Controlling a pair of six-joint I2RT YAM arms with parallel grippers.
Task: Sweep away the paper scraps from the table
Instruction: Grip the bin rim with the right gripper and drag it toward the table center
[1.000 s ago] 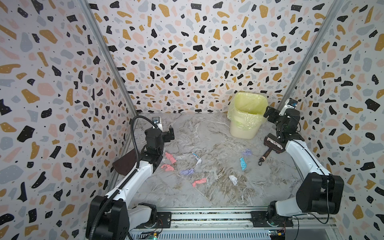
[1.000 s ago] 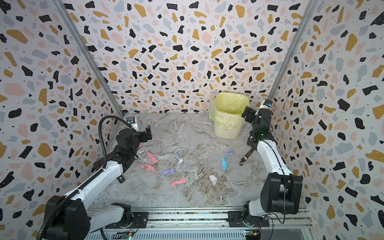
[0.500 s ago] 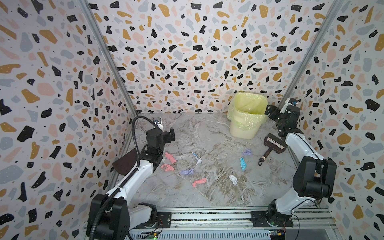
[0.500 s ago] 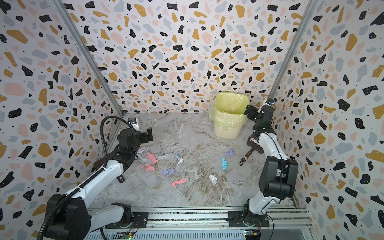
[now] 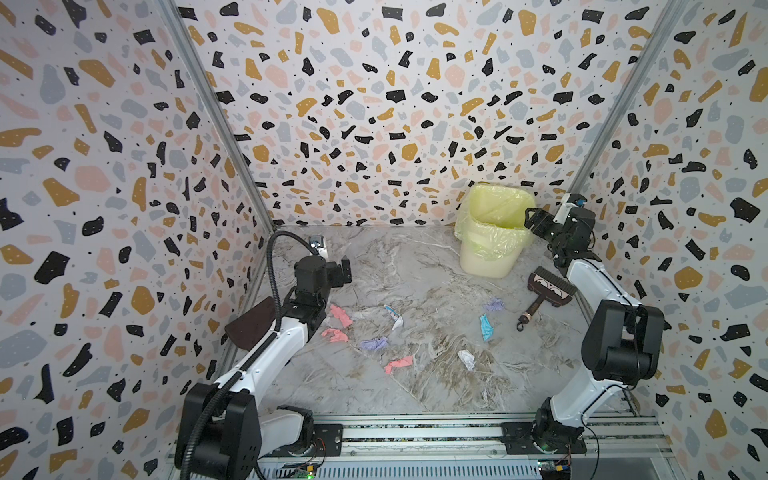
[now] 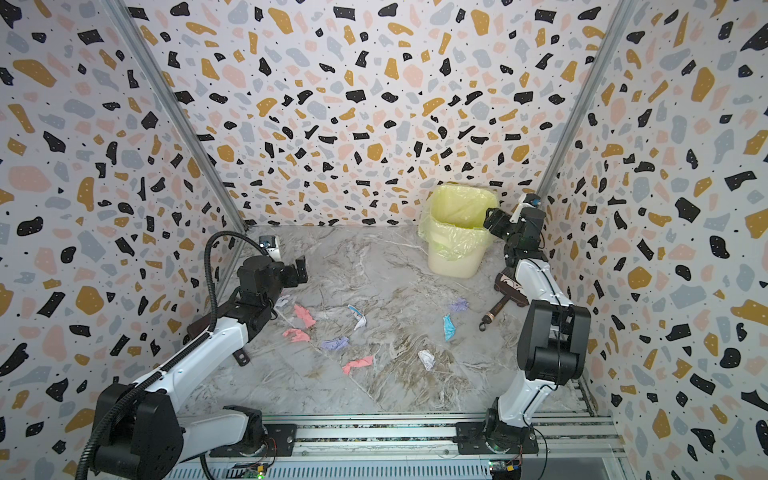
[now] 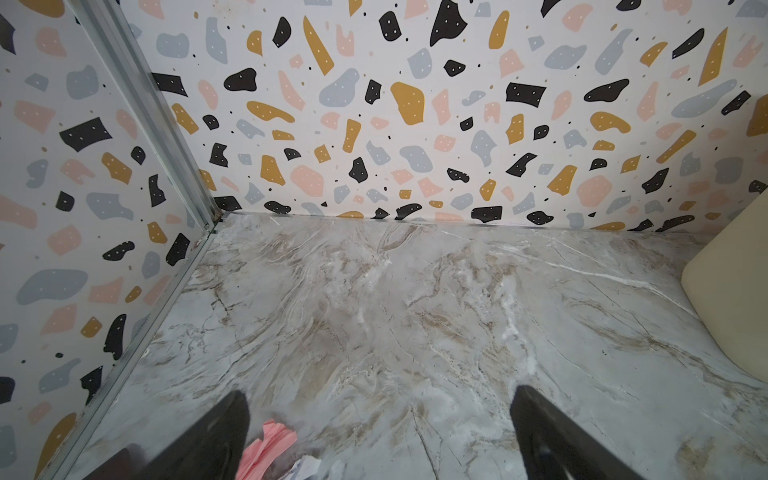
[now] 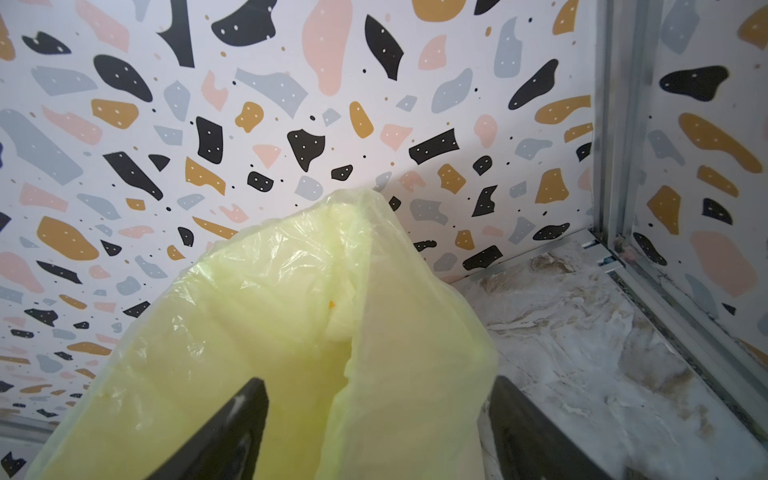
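**Scraps spread on the table, both pincers apart**

The paper scraps [image 5: 374,344] lie loose across the middle of the table [image 5: 415,257]: pink, lilac, light blue and white bits, all well apart from the bin [image 5: 486,262]. The pink ones lie toward the left edge. A lilac one and a light blue one lie nearer the right edge, and a white one lies closer to the near edge.

The left pincer [image 5: 344,269] hovers above the table near the left edge, its fingers wide apart and holding nothing. In the left wrist view a pink scrap [image 7: 270,444] lies on the table just beside one finger [image 7: 216,436].

The bin stands upright in the far right corner, with a yellow liner [image 5: 494,208] folded over its rim. The right pincer [image 5: 533,220] is at that rim, on the side toward the right edge. In the right wrist view its fingers [image 8: 232,428] stand apart with the liner's edge between them. Whether they touch the plastic cannot be told.

A brush [image 5: 549,286] lies flat near the right edge, just beside the bin, its handle pointing toward the near edge. A dark brown dustpan [image 5: 249,324] lies at the left edge, partly hidden behind the left arm.
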